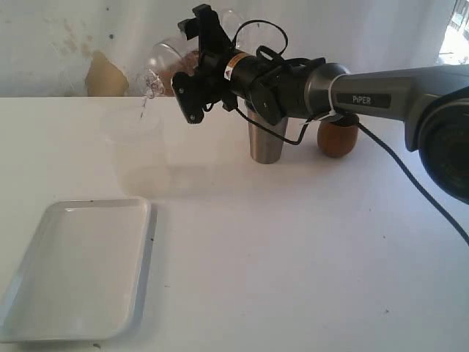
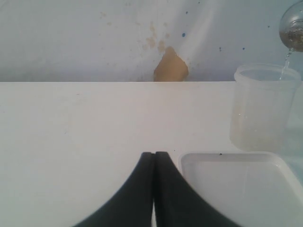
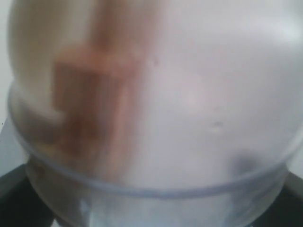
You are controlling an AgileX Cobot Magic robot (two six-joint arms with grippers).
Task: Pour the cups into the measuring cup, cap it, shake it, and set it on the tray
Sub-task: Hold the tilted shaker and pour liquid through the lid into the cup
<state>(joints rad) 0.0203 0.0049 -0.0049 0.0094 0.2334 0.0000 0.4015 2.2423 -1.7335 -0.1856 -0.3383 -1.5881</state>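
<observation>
My right gripper [image 1: 192,70] [image 3: 151,208] is shut on a clear dome-shaped vessel [image 1: 165,62] [image 3: 156,118], held tipped above the table's far left. A thin stream of water falls from the vessel's mouth [image 2: 292,28] into the measuring cup [image 1: 135,132] [image 2: 263,106], a translucent cylinder standing on the table. Behind the right arm stand the steel tumbler [image 1: 265,143] and, to its right, the brown wooden cup [image 1: 337,141]. The white tray [image 1: 80,268] [image 2: 227,156] lies at the front left. Well above the table my left gripper [image 2: 154,154] is shut with nothing in it.
The white wall behind the table has a tan patch [image 1: 105,77] [image 2: 170,66]. The right arm [image 1: 381,92] and its black cable [image 1: 410,183] cross the back right of the table. White tabletop [image 1: 293,257] fills the front right.
</observation>
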